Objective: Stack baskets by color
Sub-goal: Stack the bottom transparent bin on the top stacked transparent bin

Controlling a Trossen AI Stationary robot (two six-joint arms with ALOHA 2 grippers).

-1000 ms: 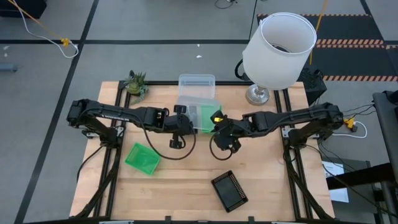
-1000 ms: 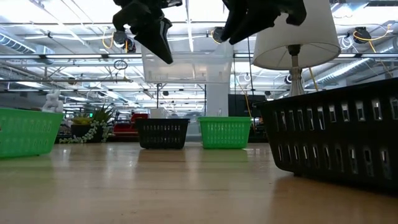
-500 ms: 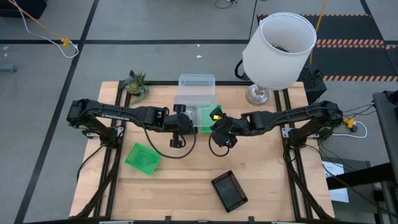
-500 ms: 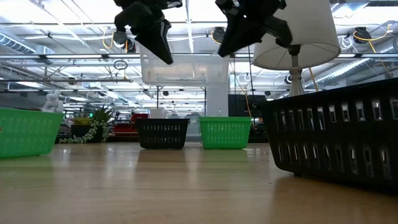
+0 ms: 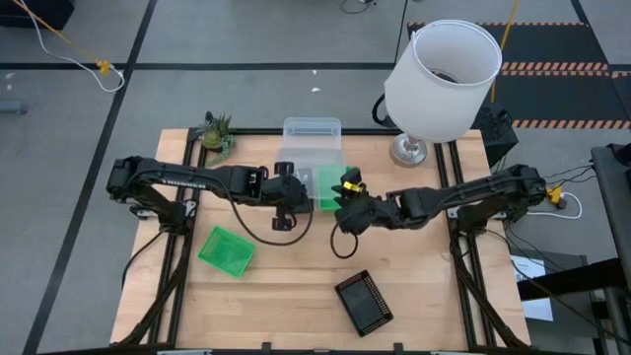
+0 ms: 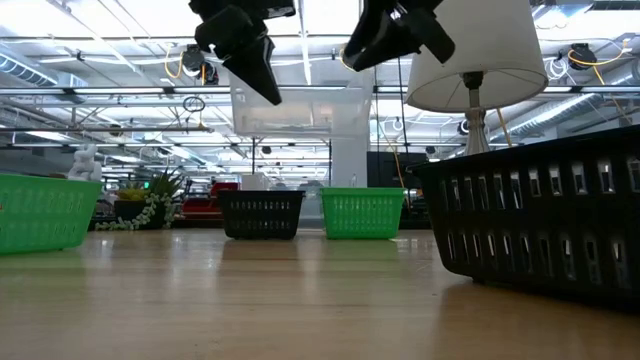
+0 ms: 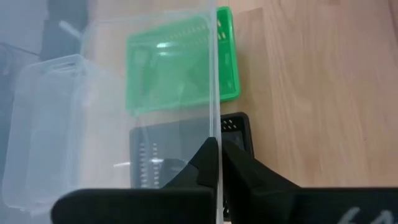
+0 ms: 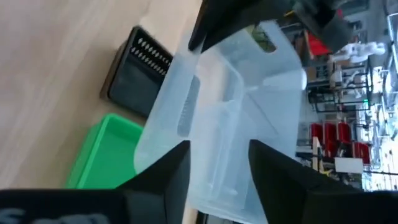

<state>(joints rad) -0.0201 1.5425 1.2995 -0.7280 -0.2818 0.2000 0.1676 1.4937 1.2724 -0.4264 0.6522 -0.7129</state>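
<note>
Surface: pale wood table point(image 5: 296, 296) on a dark frame, grey floor around. On it: green basket point(image 5: 226, 249) front left, black basket point(image 5: 364, 302) front right, clear basket point(image 5: 312, 133) at back edge, plant figure point(image 5: 216, 133) and lamp point(image 5: 440, 74) at the back. Left gripper point(image 7: 219, 163) clamped on the wall of a raised clear basket point(image 7: 149, 112), held above a second green basket point(image 7: 227, 68) and second black basket point(image 7: 239, 134). Right gripper point(image 8: 219, 163) beside it, fingers spread, gripping nothing. Room: open hall, ceiling lights, shelving. No legible writing.
</note>
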